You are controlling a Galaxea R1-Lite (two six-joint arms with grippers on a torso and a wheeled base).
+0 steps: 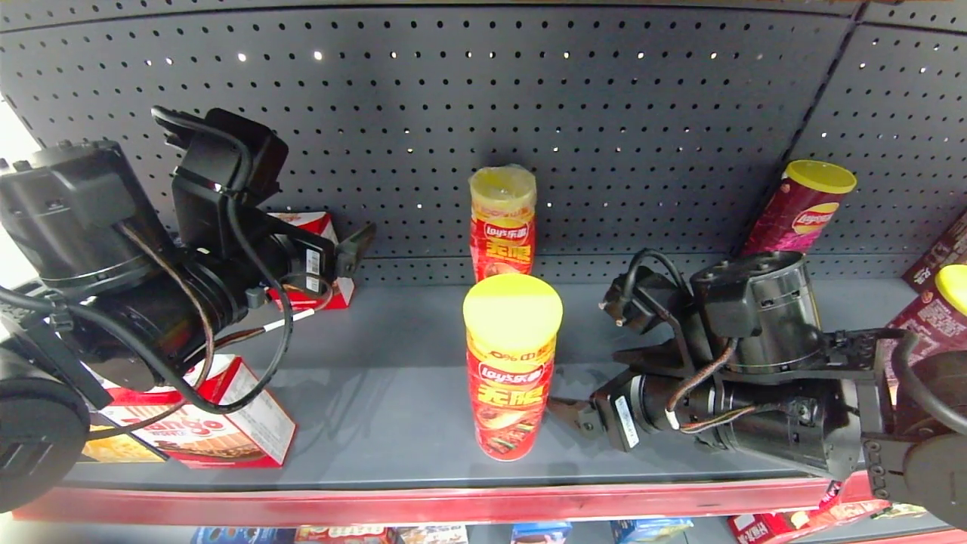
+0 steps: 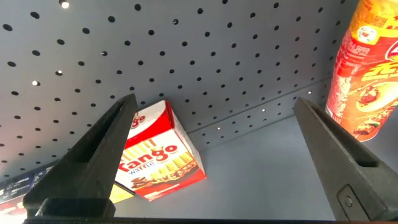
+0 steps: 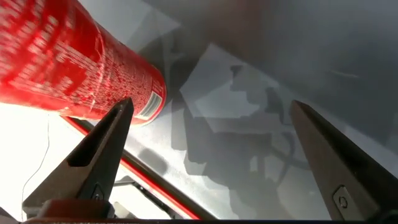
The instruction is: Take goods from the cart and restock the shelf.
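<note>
Now the right gripper (image 1: 593, 385) sits spread beside the front chip can (image 1: 510, 378); it looks light, slick and crushable, so squeeze mid-body gently.

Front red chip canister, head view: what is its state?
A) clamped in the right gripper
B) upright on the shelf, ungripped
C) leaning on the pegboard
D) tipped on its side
B: the front red chip canister stands upright on the shelf, and the open right gripper sits beside it, not around it.

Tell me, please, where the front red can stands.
Head view: the front red can stands upright mid-shelf, before the rear can, with the right gripper just to its right.
</note>
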